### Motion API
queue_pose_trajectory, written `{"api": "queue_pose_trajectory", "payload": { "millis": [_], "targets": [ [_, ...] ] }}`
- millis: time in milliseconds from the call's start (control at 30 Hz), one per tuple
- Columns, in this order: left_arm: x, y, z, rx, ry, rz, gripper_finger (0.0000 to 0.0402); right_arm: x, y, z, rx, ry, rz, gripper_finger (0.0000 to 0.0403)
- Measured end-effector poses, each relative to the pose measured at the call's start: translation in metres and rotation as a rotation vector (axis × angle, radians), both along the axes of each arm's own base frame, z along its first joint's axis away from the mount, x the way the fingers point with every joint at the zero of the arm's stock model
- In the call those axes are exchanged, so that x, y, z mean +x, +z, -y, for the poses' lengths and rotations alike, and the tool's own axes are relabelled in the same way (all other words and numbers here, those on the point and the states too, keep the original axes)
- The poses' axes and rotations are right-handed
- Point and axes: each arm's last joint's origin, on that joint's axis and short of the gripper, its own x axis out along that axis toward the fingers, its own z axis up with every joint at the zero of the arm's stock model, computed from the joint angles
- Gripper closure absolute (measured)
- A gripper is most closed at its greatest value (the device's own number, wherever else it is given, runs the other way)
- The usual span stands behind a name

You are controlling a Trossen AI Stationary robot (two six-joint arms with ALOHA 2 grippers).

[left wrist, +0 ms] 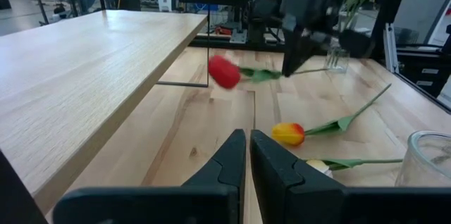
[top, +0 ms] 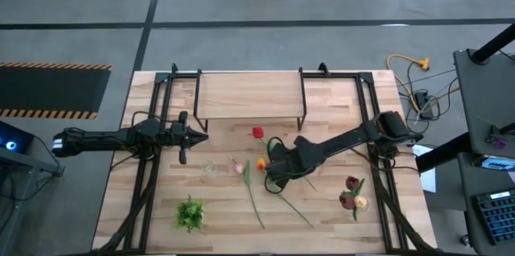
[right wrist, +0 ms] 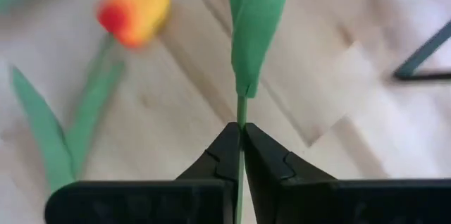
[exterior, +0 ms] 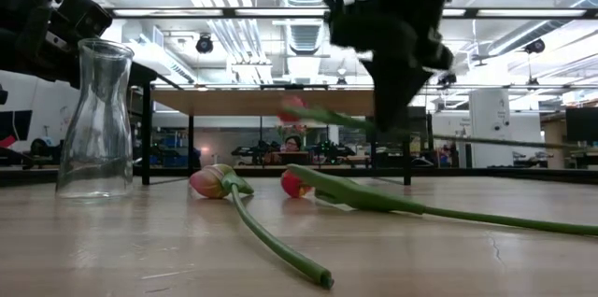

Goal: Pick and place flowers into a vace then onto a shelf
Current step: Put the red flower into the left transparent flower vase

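Red tulip: stem pinched in my right pincer, lifted off worktop; left pincer closed, empty.

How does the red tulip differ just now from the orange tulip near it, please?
The red tulip is lifted clear of the table, its stem pinched in the right gripper; the orange tulip lies flat on the tabletop, untouched. The red tulip's head is plain red, while the orange tulip's head is orange-red shading to yellow. Both have thin green stems with a leaf.
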Motion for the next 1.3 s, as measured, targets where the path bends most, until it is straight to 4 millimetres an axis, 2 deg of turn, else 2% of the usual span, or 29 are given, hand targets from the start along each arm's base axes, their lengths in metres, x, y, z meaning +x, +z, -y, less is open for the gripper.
{"api": "queue_pose_trajectory", "payload": {
  "millis": [167, 300, 433, 667, 767, 1100, 1300],
  "targets": [
    [0.000, 0.000, 0.000, 0.000, 0.000, 0.000, 0.0396, 0.006, 0.037, -0.003, -0.078, 0.076, 0.262, 0.0394],
    [0.000, 0.000, 0.000, 0.000, 0.000, 0.000, 0.0396, 0.025, 0.056, -0.012, -0.098, 0.251, 0.489, 0.0394],
    [0.000, 0.000, 0.000, 0.000, 0.000, 0.000, 0.0396, 0.040, 0.077, -0.025, -0.193, 0.440, 0.701, 0.0394],
    [0.000, 0.000, 0.000, 0.000, 0.001, 0.000, 0.0396, 0.061, 0.097, -0.037, -0.394, 0.608, 0.978, 0.0394],
    [0.000, 0.000, 0.000, 0.000, 0.000, 0.000, 0.0396, 0.069, 0.098, -0.040, -0.453, 0.664, 1.073, 0.0394],
    [0.000, 0.000, 0.000, 0.000, 0.001, 0.000, 0.0396, 0.091, 0.082, -0.039, -0.624, 0.740, 1.313, 0.0394],
    [0.000, 0.000, 0.000, 0.000, 0.001, 0.000, 0.0396, 0.101, 0.070, -0.025, -0.676, 0.727, 1.394, 0.0394]
  ]
}}
